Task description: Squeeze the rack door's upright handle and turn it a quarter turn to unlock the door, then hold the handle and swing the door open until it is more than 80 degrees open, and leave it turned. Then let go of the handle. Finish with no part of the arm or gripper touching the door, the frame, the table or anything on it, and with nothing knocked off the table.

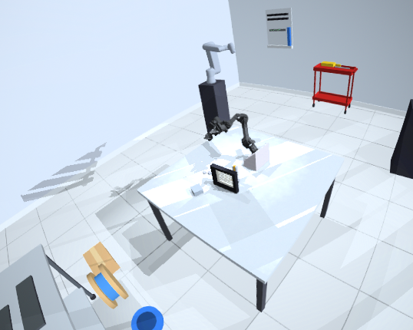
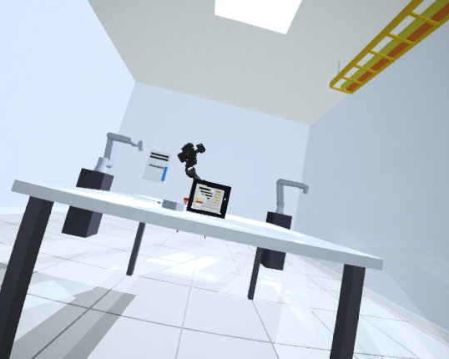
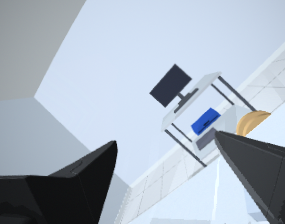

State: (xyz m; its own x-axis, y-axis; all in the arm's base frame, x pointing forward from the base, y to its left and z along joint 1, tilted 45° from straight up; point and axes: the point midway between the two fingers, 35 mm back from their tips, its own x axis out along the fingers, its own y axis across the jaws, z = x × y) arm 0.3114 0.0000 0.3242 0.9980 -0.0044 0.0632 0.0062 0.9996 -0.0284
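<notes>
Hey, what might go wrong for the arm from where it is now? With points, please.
The gripper (image 1: 208,136) (image 2: 201,148) (image 3: 165,141) is open and raised, away from the black-framed panel (image 1: 236,184) (image 2: 228,202); coming down fast, it might bump that upright panel and tip it. The small grey block (image 1: 196,189) (image 2: 169,204) beside the panel could get pushed if the arm sweeps low.

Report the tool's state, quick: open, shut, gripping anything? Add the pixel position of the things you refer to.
Tool (image 1: 208,136) (image 3: 165,141): open, fingers well apart, nothing between them.
</notes>
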